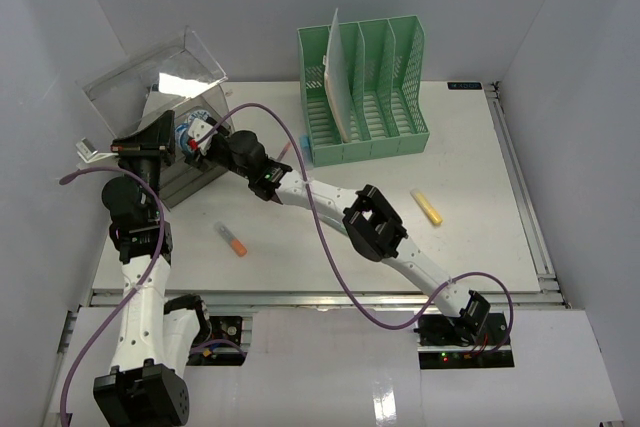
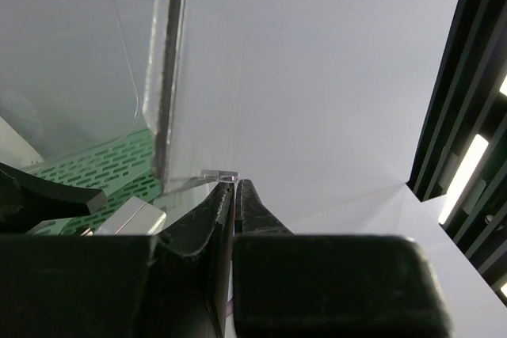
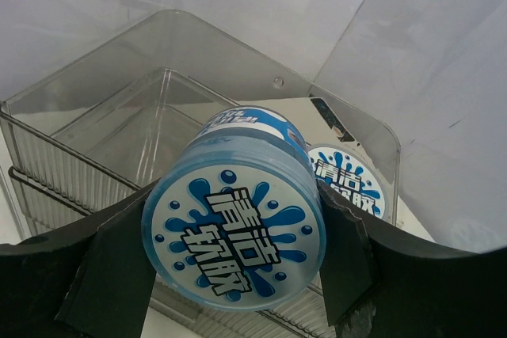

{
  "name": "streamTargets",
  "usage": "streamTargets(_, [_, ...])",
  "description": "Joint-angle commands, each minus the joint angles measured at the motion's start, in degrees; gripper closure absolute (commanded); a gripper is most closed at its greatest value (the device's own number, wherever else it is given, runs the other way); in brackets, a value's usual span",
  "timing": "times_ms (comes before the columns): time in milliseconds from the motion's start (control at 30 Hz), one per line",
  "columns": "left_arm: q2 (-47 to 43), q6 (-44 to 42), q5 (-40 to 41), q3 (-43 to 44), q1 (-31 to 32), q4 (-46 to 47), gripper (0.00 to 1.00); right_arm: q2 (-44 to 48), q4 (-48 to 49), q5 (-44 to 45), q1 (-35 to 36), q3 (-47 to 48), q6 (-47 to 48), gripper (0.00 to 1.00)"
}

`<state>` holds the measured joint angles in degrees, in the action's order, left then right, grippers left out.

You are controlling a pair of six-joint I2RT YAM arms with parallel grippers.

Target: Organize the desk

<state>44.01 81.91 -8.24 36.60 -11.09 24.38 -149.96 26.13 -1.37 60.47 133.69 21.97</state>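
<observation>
The white desk (image 1: 470, 217) carries a clear plastic box (image 1: 190, 175) at its far left. My left gripper (image 1: 150, 144) is shut on a tab at the edge of the box's clear lid (image 2: 170, 77) and holds the lid raised; its jaws meet at the tab in the left wrist view (image 2: 235, 184). My right gripper (image 1: 200, 135) is shut on a round blue jar (image 3: 234, 231) with a splash label. It holds the jar on its side over the open box (image 3: 95, 140). A second jar with the same label sits in the box.
A green file rack (image 1: 365, 87) with a white sheet (image 1: 338, 72) stands at the back. An orange marker (image 1: 232, 239) lies on the desk at front left, a yellow highlighter (image 1: 428, 207) at right. Grey walls enclose the desk.
</observation>
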Motion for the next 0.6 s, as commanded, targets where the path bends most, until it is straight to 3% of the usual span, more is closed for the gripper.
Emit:
streamTargets(0, [-2.26, -0.26, -2.05, 1.06, 0.23, 3.09, 1.00, 0.57, 2.83, 2.75, 0.44, 3.23, -4.46, 0.91])
streamTargets(133, [-2.17, -0.26, -2.05, 0.94, 0.19, 3.13, 1.00, 0.28, 2.60, 2.41, 0.44, 3.32, -5.29, 0.83])
streamTargets(233, [-2.23, -0.23, -2.07, 1.02, 0.19, 3.10, 1.00, 0.28, 2.87, 2.17, 0.44, 3.04, -5.65, 0.53])
streamTargets(333, [-2.33, -0.17, -2.06, 1.02, 0.19, 2.96, 1.00, 0.28, 2.87, 1.90, 0.52, 2.98, -5.64, 0.34])
streamTargets(467, [-2.27, -0.26, -2.05, 1.02, 0.19, 2.95, 1.00, 0.43, 2.95, 1.82, 0.52, 2.82, -5.48, 0.15])
streamTargets(567, [-2.26, -0.26, -2.14, 1.03, 0.19, 2.95, 1.00, 0.64, 2.96, 1.88, 0.52, 2.71, -5.15, 0.07])
